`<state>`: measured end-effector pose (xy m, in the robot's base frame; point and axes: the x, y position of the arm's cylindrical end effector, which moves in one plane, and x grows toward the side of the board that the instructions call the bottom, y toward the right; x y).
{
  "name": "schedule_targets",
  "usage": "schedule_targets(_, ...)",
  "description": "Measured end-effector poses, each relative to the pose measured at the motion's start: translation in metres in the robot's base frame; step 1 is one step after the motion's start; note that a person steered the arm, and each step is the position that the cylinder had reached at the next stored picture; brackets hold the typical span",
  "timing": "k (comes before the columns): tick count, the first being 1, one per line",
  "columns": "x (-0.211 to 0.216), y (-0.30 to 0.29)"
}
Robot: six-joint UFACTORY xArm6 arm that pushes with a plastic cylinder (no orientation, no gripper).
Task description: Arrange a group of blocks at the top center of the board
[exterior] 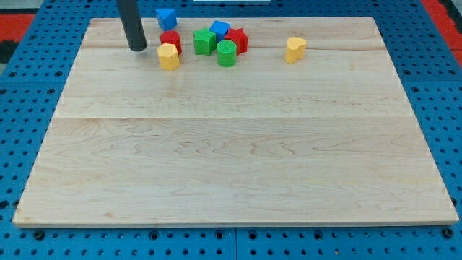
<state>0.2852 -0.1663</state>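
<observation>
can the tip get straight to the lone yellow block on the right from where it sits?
Probably not straight: my tip sits at the cluster's left, and the yellow block and green cylinder lie between it and the lone yellow block.

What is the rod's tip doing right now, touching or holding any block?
My tip: no gripper, holds nothing; rests on the wooden board, apart from and at the view's left of the yellow block.

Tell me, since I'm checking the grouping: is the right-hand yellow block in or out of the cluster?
Out: the yellow block sits alone, with bare board between it and the red block.
</observation>
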Motion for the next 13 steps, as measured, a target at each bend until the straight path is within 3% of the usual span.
schedule_targets(1,0.013,0.022)
schedule_targets(3,0.024,-0.010)
schedule_targets(4,0.052,0.015)
schedule_targets(5,0.047,0.036)
schedule_targets(9,0.032,0.018)
schedule_targets(11,0.032,0.105)
schedule_targets(13,0.038,-0.017)
